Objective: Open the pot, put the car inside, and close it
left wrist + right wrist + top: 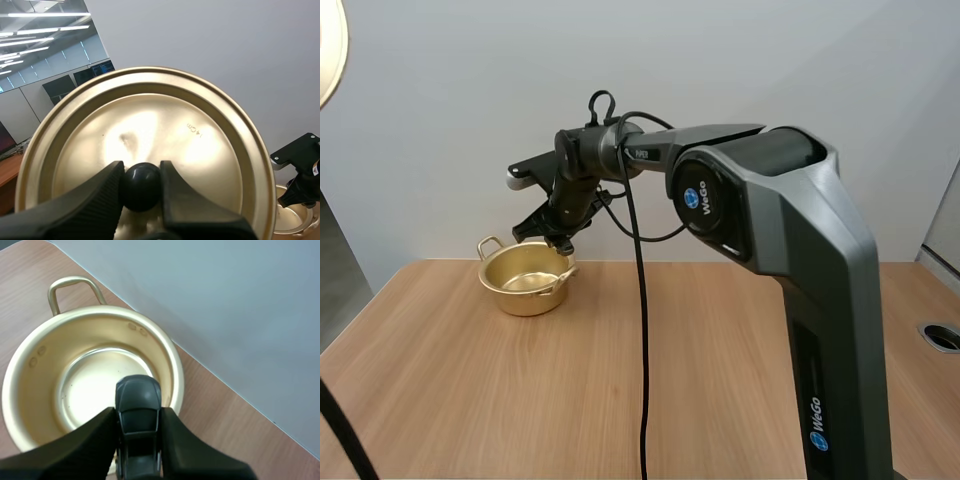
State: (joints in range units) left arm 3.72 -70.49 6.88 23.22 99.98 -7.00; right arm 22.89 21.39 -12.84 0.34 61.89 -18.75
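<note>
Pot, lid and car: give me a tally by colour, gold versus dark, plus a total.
Gold: 2, the pot and the lid
Dark grey: 1, the car
Total: 3

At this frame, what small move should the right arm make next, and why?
Probably lower the right gripper slightly into the pot and open it: it pinches the car just over the pot's open mouth, while the left gripper holds the lid by its knob, off the pot.
</note>
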